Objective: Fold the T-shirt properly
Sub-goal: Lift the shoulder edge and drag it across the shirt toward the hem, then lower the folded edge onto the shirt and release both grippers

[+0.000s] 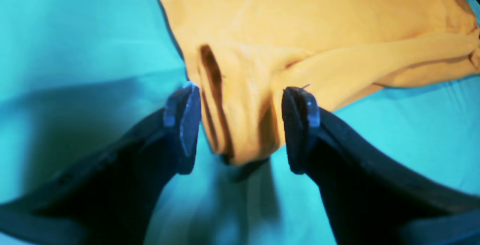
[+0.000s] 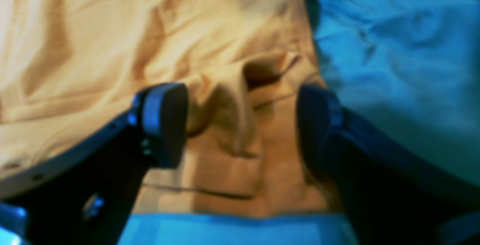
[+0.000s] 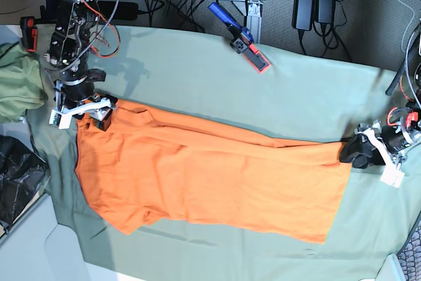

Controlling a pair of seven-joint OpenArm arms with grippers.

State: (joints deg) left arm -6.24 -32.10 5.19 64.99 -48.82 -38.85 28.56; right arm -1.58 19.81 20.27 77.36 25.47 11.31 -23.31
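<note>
T-shirt (image 3: 210, 185) lay spread flat on sage cloth (image 3: 302, 97) over desk, long fold along far edge, a few wrinkles. Left hand (image 1: 240, 128) sat at one end, jaws apart, bunched corner of fabric between them, unclamped. Right hand (image 2: 243, 125) sat at opposite end over a corner, jaws wide apart, fabric ridge loose between them. Olive-green garment (image 3: 16, 90) bunched at desk edge.

No text, label, brand or number can be read anywhere; the plain bright orange short-sleeved T-shirt (image 3: 210, 182) bears no print (both wrist views are blurred).
</note>
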